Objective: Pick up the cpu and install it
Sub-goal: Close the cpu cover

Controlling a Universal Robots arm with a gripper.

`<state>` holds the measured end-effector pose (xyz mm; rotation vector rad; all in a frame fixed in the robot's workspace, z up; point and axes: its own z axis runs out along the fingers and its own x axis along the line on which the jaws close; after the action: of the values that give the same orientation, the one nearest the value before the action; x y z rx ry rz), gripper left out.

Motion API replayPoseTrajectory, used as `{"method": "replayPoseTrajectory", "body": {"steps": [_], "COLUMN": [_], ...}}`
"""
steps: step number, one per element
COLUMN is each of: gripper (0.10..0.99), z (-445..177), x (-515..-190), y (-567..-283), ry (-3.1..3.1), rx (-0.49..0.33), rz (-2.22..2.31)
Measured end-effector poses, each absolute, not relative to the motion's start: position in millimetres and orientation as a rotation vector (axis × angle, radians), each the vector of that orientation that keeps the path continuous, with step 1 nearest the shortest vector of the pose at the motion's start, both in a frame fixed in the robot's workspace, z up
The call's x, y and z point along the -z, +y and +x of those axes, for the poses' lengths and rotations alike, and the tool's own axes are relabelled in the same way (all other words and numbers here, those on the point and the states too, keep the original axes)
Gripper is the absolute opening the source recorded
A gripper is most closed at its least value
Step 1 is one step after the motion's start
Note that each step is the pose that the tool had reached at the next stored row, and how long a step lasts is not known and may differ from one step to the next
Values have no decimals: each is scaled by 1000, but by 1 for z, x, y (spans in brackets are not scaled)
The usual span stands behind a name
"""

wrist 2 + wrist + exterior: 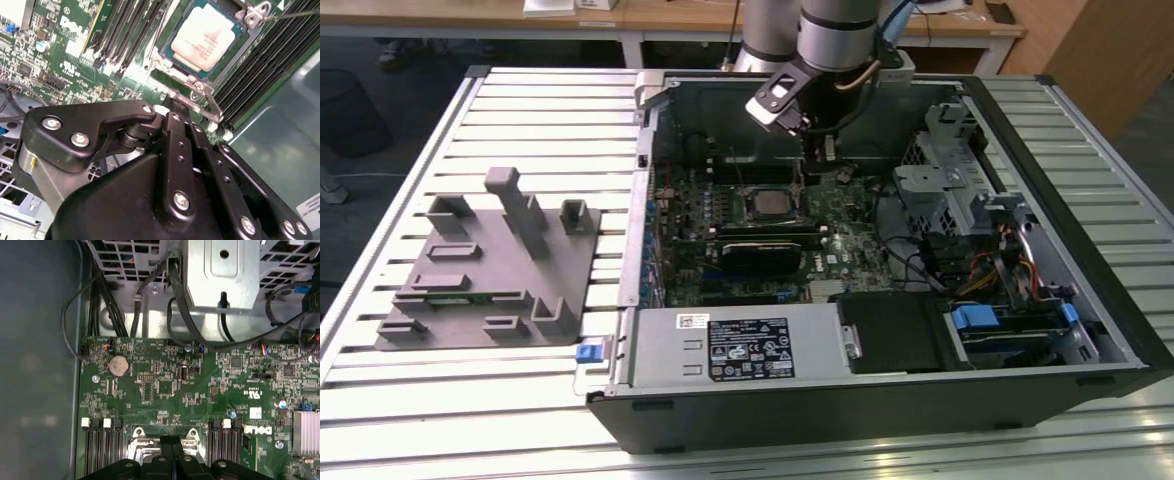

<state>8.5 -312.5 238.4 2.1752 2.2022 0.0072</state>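
Observation:
The cpu (207, 37), a flat square chip with a pale metal top, lies seated in the socket on the green motherboard (75, 45); in the exterior view the cpu (767, 203) is at the board's middle. My gripper (170, 106) is shut with nothing between its fingers. Its tips hover just beside the socket's metal frame (200, 87), close to the lever. In the first wrist view the gripper (172, 442) has its black fingers pressed together over the frame's edge (142, 442). In the exterior view the gripper (826, 160) hangs inside the open case, just behind the socket.
The open computer case (1067, 200) lies on a slatted table (520, 110). A grey plastic holder (487, 265) sits at the exterior view's left. A labelled power supply (734, 345), drive cage (947, 170) and loose cables (175, 295) crowd the board.

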Motion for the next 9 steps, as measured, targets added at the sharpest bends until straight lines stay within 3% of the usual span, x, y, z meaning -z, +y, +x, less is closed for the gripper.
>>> {"method": "replayPoseTrajectory", "body": {"steps": [9], "gripper": [106], "z": [-2], "x": [-236], "y": [-313], "ry": [2202], "rx": [-7], "rz": [2175]}}
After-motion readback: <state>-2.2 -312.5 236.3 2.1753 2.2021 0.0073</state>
